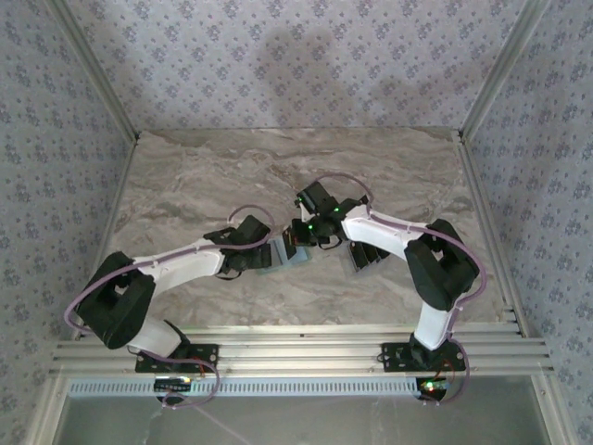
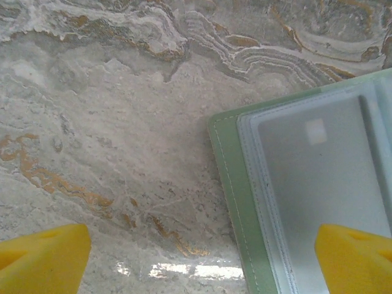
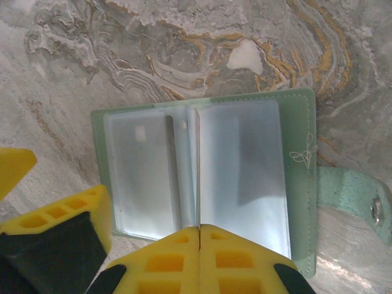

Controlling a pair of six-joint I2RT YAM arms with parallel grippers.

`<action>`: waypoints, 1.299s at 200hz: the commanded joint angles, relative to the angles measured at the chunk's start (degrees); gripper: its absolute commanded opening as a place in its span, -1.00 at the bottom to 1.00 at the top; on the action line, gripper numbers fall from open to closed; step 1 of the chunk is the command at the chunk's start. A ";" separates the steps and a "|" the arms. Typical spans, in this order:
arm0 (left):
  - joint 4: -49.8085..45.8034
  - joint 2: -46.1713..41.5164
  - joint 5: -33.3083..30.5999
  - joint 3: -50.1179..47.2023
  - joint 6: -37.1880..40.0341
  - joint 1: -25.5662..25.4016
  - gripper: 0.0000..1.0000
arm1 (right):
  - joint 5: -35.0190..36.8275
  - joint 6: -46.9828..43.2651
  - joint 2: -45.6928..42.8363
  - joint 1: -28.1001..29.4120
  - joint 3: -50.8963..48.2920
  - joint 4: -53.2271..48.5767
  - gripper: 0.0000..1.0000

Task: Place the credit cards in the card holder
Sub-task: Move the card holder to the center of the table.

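The card holder (image 3: pixel 300 184) lies open and flat on the marble table (image 1: pixel 204 176), inner face up, near the middle of the table between the two grippers. Inside it are clear plastic sleeves (image 3: pixel 242 165) on either side of the fold. They look cloudy grey, and the left one shows a small pale square (image 3: pixel 139 131) near its top. Whether a card sits in any sleeve I cannot tell.

In the right wrist view the fold runs top to bottom and the holder's long axis runs left to right. A green strap (image 3: pixel 349 193) with a metal snap (image 3: pixel 376 209) sticks out from its right edge. From above, the holder (image 1: pixel 283 258) lies roughly across the table, slightly tilted.

The other credit cards (image 1: pixel 366 260) lie as black rectangles just to the right of the holder, partly hidden under the right arm's forearm.

The left gripper (image 2: pixel 199 257) has its yellow fingers spread wide and grips nothing. One fingertip (image 2: pixel 355 260) is over the holder's sleeve and the other is over bare marble.

The right gripper (image 3: pixel 199 245) has its two fingers pressed together with a thin dark card between them. It sits at the near edge of the holder, in line with the fold. Whether it touches the sleeves is unclear.
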 commanded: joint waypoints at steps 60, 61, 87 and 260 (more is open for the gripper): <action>-2.18 1.34 -2.41 -1.34 -1.58 -0.38 0.88 | -3.08 0.11 -0.49 -0.55 -3.40 2.60 -1.00; -2.30 1.34 -2.46 -1.34 -1.54 -0.41 0.88 | -3.08 0.12 -0.51 -0.54 -3.48 2.60 -1.00; -3.75 1.57 -2.65 -1.51 -1.33 -0.42 0.86 | -3.43 0.27 -0.92 -0.81 -3.86 3.09 -1.00; -1.86 0.24 1.27 1.87 3.34 2.54 0.86 | -4.65 1.96 -1.15 -1.60 -5.58 6.38 -1.00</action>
